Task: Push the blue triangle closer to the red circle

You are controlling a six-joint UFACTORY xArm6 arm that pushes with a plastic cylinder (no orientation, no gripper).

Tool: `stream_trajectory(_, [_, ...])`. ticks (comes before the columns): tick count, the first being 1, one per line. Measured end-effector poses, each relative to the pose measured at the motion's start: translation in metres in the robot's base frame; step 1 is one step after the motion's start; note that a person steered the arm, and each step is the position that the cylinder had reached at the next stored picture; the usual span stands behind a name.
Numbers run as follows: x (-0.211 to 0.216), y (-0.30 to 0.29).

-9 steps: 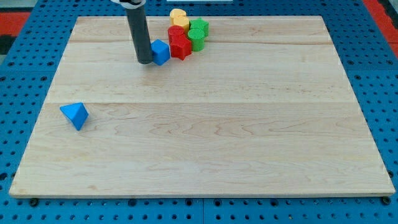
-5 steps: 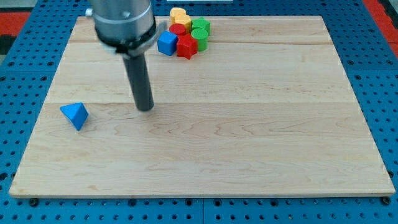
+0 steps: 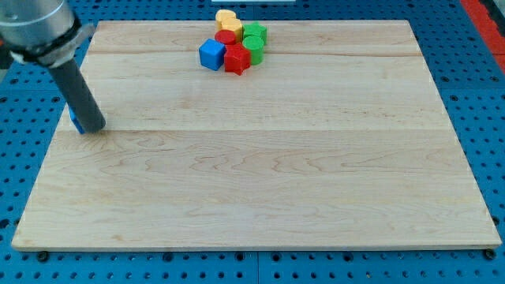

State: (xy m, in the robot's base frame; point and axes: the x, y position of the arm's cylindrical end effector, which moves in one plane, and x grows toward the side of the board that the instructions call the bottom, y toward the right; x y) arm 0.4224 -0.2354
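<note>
**Rod tip beside a mostly hidden blue triangle**

Camera view: the arm has no claw to open or close, only my tip (image 3: 95,128) near the board's left edge. The blue triangle (image 3: 75,123) peeks out touching its left side. The red circle (image 3: 226,37) sits far to the upper right. A good push likely starts from the triangle's far-left side.

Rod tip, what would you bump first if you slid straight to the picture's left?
Probably the blue block: a blue sliver peeks out just left of my tip, seemingly touching it or nearly so. Its shape is mostly hidden.
</note>
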Motion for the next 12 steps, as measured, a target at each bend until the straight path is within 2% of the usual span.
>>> stream_trajectory(1, [0.032, 0.006])
stream_trajectory(2, [0.043, -0.014])
stream_trajectory(3, [0.002, -0.059])
stream_trajectory(4, [-0.025, -0.052])
stream_trajectory(5, [-0.038, -0.029])
stream_trajectory(6, [-0.017, -0.024])
stream_trajectory(7, [-0.015, -0.009])
stream_trajectory(8, [0.006, 0.036])
stream_trajectory(10, [0.056, 0.064])
stream_trajectory(11, [0.051, 0.099])
stream_trajectory(12, [0.024, 0.117])
